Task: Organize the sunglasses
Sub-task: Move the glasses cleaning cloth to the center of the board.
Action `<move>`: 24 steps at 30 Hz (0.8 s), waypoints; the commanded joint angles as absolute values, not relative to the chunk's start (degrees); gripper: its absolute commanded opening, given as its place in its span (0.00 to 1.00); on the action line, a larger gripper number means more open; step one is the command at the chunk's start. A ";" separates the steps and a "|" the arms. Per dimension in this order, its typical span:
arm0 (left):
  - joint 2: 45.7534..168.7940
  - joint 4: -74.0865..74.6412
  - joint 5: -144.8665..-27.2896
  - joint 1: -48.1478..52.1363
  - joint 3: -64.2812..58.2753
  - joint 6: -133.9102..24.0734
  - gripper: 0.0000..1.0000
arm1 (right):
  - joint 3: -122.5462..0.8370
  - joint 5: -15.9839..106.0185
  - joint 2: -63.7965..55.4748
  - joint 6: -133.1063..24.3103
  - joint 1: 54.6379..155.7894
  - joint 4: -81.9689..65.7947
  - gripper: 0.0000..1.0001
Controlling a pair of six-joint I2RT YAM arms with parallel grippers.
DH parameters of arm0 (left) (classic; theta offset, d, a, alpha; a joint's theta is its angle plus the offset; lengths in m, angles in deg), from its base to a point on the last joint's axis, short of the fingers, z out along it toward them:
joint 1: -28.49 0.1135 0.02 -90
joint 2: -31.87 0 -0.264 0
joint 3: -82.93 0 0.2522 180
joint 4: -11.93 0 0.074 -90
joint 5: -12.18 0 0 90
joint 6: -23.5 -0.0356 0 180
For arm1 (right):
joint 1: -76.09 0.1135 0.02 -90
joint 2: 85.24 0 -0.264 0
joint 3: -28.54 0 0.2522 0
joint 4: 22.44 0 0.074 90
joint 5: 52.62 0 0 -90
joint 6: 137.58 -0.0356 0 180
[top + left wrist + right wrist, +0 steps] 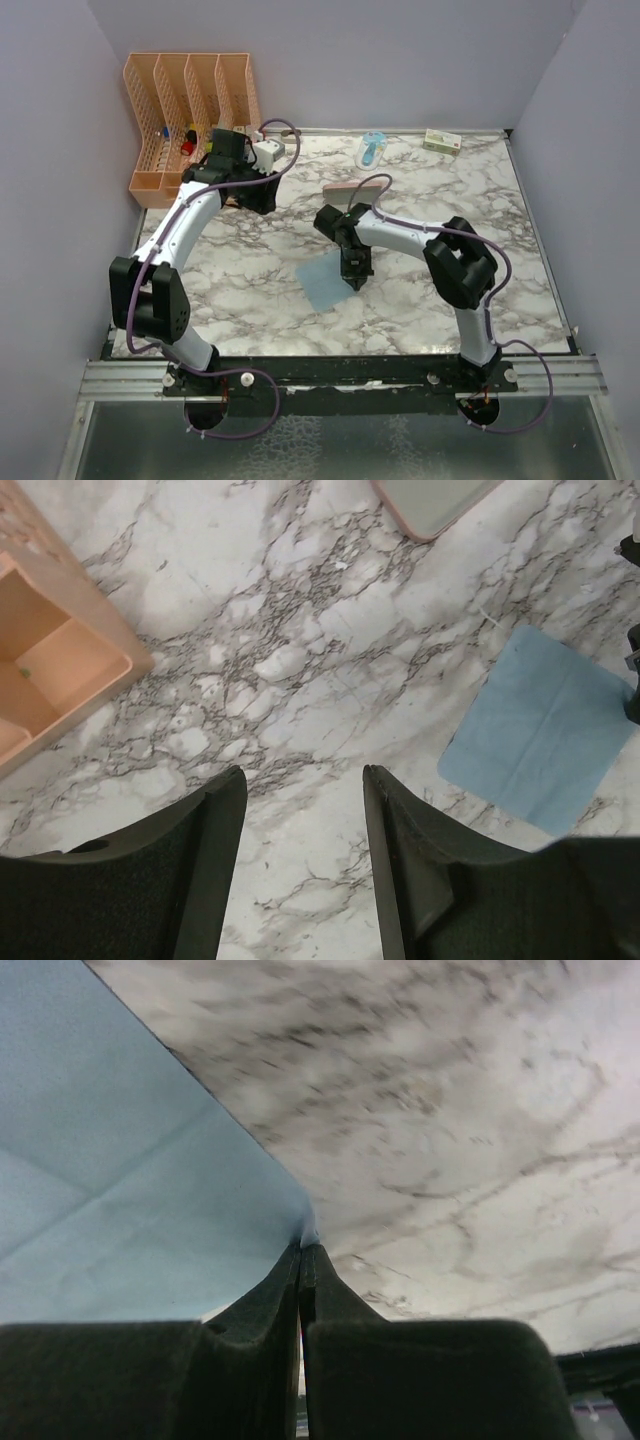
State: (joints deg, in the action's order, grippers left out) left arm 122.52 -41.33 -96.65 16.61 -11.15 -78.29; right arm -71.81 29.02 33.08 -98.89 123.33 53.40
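Top view: my right gripper (355,279) is down at the right edge of the light blue cloth (322,284), on the marble table (470,230). My left gripper (254,199) hangs well apart from the cloth, off to its far left, near the orange rack (190,105). A pink case (352,190) lies just beyond the cloth. There's a small box (442,141) at the far edge, well beyond the cloth; its print is too small to read.

Left wrist view: fingers (200,860) about half open w/ nothing between them, bare marble below. The cloth is to the right.

Right wrist view: fingers (262,1310) pressed together, pinching the cloth's edge at a corner. No writing on the cloth.

Sunglasses: can't find them in any view, so I can't tell their place, heading or look.
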 commanded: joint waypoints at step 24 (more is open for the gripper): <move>126.38 -42.05 -94.99 5.82 -10.62 -73.78 0.52 | -70.44 28.02 19.21 -88.36 119.02 48.35 0.49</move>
